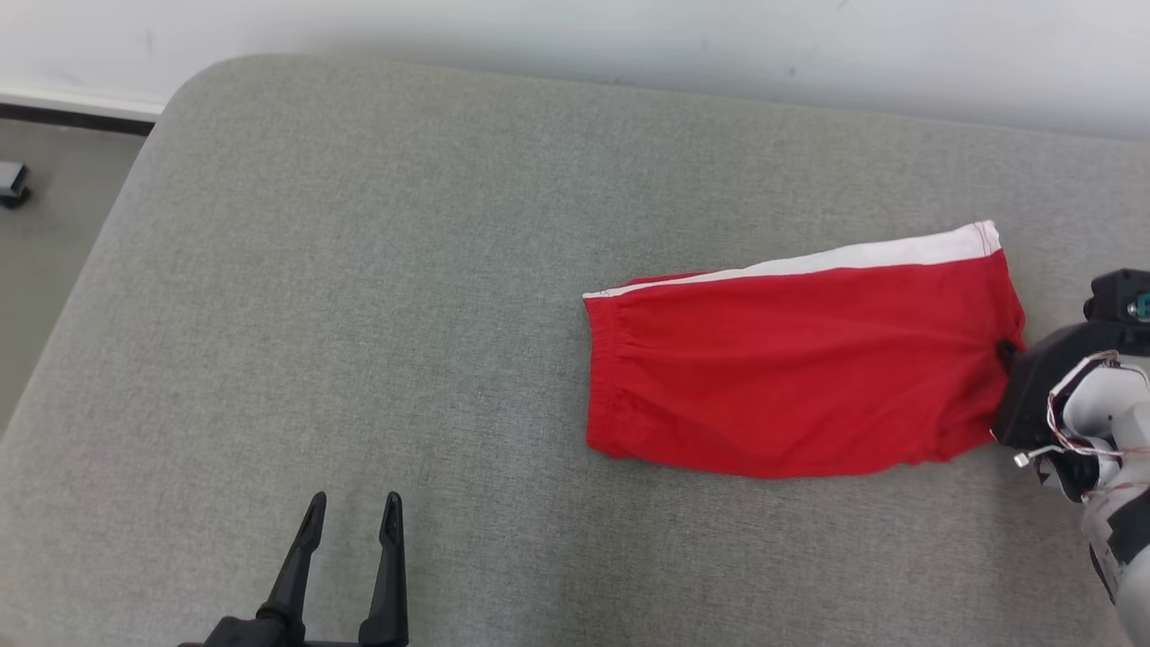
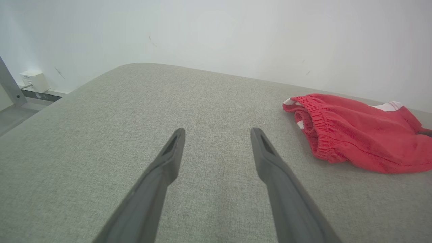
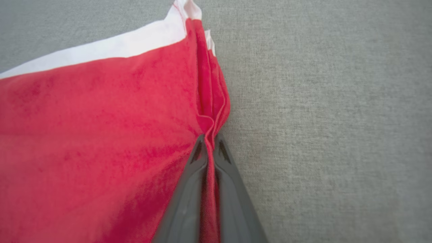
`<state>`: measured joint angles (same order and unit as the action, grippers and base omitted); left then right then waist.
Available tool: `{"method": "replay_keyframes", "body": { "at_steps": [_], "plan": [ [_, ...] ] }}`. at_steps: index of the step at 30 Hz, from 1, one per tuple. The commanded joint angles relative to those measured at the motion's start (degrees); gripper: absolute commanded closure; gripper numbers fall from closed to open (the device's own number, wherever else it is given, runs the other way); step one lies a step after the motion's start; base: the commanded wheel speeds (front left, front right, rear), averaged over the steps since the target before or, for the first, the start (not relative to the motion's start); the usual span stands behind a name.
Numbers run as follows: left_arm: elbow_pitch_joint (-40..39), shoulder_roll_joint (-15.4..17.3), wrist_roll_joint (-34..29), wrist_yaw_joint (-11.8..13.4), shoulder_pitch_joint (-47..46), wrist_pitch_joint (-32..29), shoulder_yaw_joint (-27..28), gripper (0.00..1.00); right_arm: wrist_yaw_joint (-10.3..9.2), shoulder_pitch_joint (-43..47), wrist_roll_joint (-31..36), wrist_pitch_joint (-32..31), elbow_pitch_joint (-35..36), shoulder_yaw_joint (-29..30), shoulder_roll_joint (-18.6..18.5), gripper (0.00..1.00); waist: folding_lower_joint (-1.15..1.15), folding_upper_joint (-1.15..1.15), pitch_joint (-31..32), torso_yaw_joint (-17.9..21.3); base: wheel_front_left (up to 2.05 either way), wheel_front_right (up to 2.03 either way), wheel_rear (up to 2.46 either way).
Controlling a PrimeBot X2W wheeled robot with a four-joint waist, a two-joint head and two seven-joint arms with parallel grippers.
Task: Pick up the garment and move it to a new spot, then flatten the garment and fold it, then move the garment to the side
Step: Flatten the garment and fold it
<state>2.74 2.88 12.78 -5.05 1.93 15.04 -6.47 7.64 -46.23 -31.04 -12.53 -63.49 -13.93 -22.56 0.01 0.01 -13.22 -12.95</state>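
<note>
While lying flat at right of grey bench (image 1: 359,270), red garment (image 1: 791,377) pinched at hem in right gripper (image 3: 210,138) jaws; left gripper (image 1: 354,503) jaws wide, empty; fold seemingly in hand, carrying gripped end left over the rest needed next.

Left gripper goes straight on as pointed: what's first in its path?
Likely just bare grey cushion; the left gripper aims at its far edge and the white wall. The red shorts lie right of that line. Height over the cushion is unclear.
</note>
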Motion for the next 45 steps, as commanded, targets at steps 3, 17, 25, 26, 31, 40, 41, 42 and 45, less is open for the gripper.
{"method": "replay_keyframes", "body": {
  "at_steps": [3,17,25,26,31,40,41,42,45],
  "plan": [
    [0.1,0.0,0.1,0.1,0.4,0.2,-0.2,0.00,-0.28,3.0,-0.4,0.8,1.0,0.1,-2.2,1.00,-0.01,-0.01,1.8,1.7,0.00,0.00,0.00],
    [0.9,0.0,1.1,0.8,1.6,0.2,-1.3,0.00,-0.23,6.1,5.3,2.7,7.0,2.1,-7.8,1.00,-0.01,-0.01,5.8,4.9,0.00,0.00,0.00],
    [1.6,0.0,1.5,0.9,2.0,0.2,-1.6,0.00,-0.23,8.3,8.9,0.0,15.0,2.1,-4.6,1.00,-0.01,-0.01,8.2,4.8,0.00,0.00,0.00],
    [1.6,0.0,1.5,0.9,2.2,0.2,-1.6,0.00,-0.23,8.7,9.0,-0.5,16.4,1.7,-4.0,1.00,-0.01,-0.01,8.5,4.8,0.00,0.00,0.00],
    [1.6,0.0,1.7,1.0,2.8,0.2,-1.6,0.00,-0.23,10.1,9.9,-4.1,23.3,-1.8,-0.5,1.00,-0.01,-0.01,9.3,4.7,0.00,0.00,0.00],
    [1.3,0.0,2.3,0.9,2.5,0.2,-2.7,0.00,-0.23,8.5,9.6,-9.5,27.1,-7.5,5.6,1.00,-0.01,-0.01,8.5,3.7,0.00,0.00,0.00],
    [1.4,0.0,2.3,0.8,2.3,0.2,-3.0,0.00,-0.23,8.2,9.8,-9.4,26.6,-7.9,6.1,1.00,-0.01,-0.01,8.3,3.4,0.00,0.00,0.00],
    [1.5,0.0,2.2,0.8,2.1,0.2,-3.1,0.00,-0.23,8.0,9.7,-9.3,26.1,-8.0,6.9,1.00,-0.01,-0.01,8.2,3.1,0.00,0.00,0.00],
    [1.6,0.0,2.5,0.8,1.6,0.2,-3.5,0.00,-0.23,7.3,9.6,-9.0,24.5,-8.6,8.8,1.00,-0.01,-0.01,7.8,2.1,0.00,0.00,0.00]
  ]
}}
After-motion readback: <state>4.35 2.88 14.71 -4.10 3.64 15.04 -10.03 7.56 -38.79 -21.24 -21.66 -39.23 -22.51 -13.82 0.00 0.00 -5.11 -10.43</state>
